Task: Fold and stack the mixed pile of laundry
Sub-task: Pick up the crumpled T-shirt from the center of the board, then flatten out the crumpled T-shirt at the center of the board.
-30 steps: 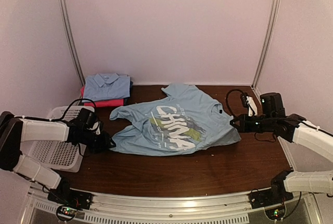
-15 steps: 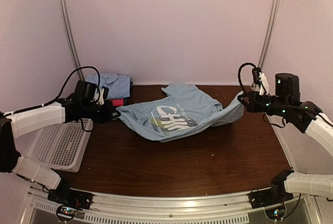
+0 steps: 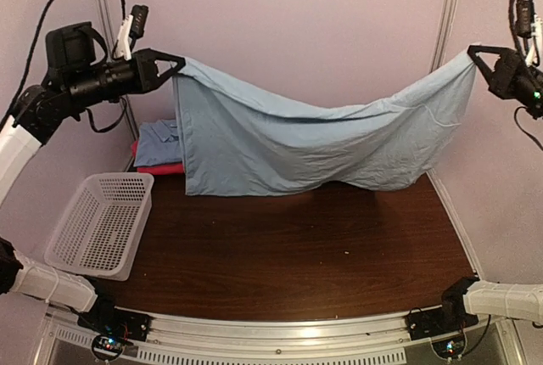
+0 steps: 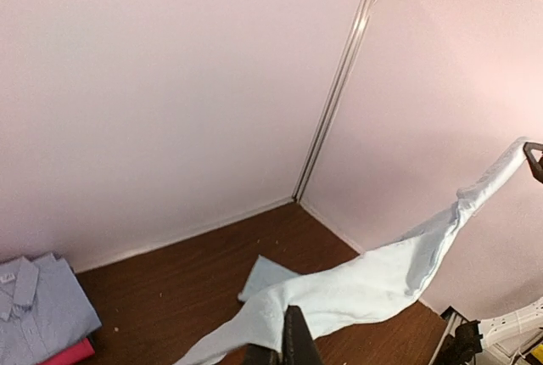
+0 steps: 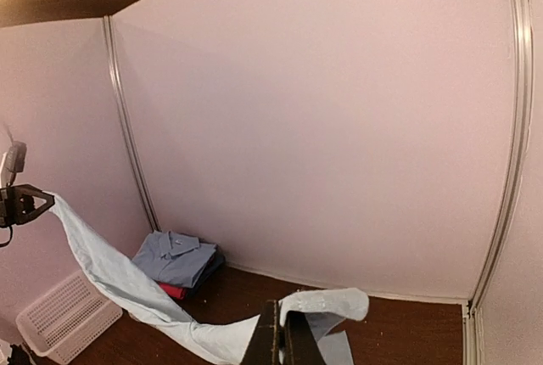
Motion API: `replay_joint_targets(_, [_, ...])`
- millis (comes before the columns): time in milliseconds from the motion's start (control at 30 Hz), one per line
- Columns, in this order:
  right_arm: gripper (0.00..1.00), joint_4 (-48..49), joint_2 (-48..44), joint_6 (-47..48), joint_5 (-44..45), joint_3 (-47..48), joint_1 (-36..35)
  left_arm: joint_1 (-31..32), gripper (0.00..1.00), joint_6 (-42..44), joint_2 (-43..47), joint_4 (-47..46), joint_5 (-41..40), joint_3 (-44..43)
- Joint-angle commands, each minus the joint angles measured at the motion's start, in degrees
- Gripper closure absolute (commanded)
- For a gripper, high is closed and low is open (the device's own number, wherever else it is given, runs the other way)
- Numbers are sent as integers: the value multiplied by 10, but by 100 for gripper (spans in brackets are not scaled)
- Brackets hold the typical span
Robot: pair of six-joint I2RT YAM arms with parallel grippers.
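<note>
Shirt (image 3: 297, 144) aloft between both end effectors (image 3: 176, 64) (image 3: 472, 50)

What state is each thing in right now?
T-shirt: lifted, stretched between both grippers, sagging in the middle.
Left gripper: shut on the T-shirt's corner.
Right gripper: shut on the opposite corner.
Collared shirt: folded, lying on the red cloth.
Red cloth: folded beneath it.
Basket: upright.

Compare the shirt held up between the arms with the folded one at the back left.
The held shirt is spread wide; the folded shirt is a compact rectangle. The held shirt hangs from the left fingers and right fingers; the folded shirt lies on a red cloth. Both are light blue.
</note>
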State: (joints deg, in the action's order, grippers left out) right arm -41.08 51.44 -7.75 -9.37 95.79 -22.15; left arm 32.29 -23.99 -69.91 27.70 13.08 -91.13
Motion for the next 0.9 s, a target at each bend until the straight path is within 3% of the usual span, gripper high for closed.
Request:
replay_joint_targets(0, [100, -72, -6, 19, 14, 163, 0, 30, 100, 57, 47, 26, -3, -93])
replay_joint_targets(200, [100, -122, 42, 6, -47, 356, 24, 64, 100, 43, 72, 19, 34, -161])
replay_joint_targets(333, [100, -84, 32, -7, -38, 347, 50, 64, 100, 25, 72, 1, 46, -158])
replay_joint_targets(533, [100, 12, 3, 35, 126, 128, 52, 61, 100, 9, 22, 24, -119, -112])
replay_joint_targets(700, [100, 127, -24, 70, 243, -113, 52, 5, 100, -25, -61, -58, -83, -14])
replay_joint_targets(867, [100, 271, 16, 88, 280, -336, 53, -42, 100, -51, -166, -195, -49, 96])
